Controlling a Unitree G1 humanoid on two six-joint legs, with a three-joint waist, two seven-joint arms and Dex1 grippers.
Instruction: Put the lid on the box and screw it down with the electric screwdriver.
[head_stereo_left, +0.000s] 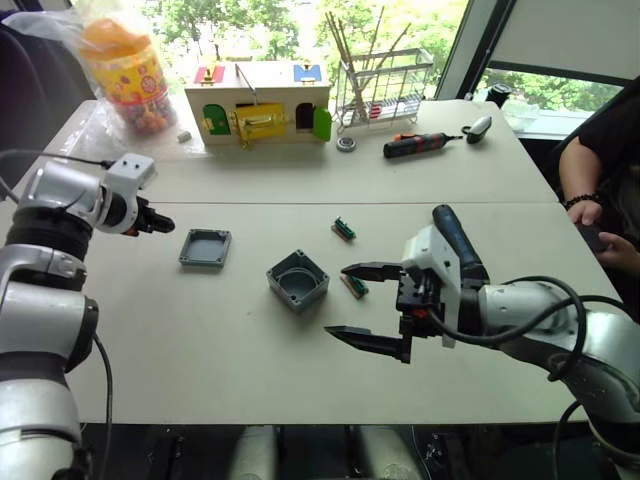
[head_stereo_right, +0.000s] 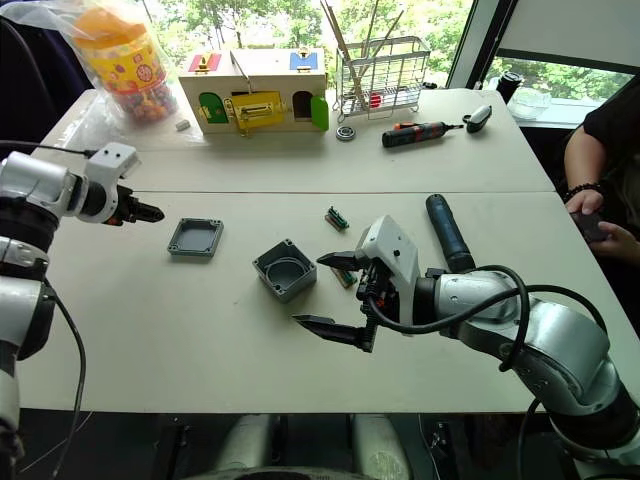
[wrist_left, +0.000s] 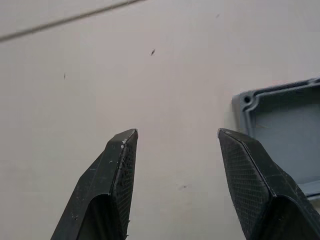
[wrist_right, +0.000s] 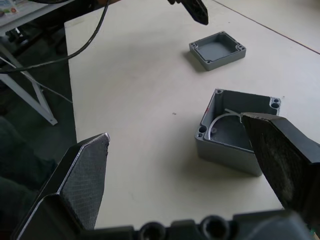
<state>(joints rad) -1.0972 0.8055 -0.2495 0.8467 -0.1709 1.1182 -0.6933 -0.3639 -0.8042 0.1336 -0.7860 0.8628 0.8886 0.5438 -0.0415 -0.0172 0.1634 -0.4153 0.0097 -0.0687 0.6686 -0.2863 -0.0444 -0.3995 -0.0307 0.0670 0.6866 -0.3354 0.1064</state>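
The shallow grey lid (head_stereo_left: 205, 247) lies rim up on the white table, left of centre. The deeper grey box (head_stereo_left: 298, 280) stands open-side up just to its right. My left gripper (head_stereo_left: 160, 222) hovers a short way left of the lid and is open with nothing between its fingers; the lid's corner (wrist_left: 282, 125) shows beside one fingertip. My right gripper (head_stereo_left: 340, 300) is wide open just right of the box (wrist_right: 235, 132), holding nothing. The dark blue electric screwdriver (head_stereo_right: 445, 232) lies on the table behind my right wrist.
A red-and-black screwdriver (head_stereo_left: 420, 145), a wooden toy house (head_stereo_left: 258, 102), a wire rack (head_stereo_left: 385, 85) and a bagged candy jar (head_stereo_left: 125, 70) line the far side. Two small green parts (head_stereo_left: 343, 229) lie right of the box. A person's hand (head_stereo_left: 600, 225) rests at the right edge.
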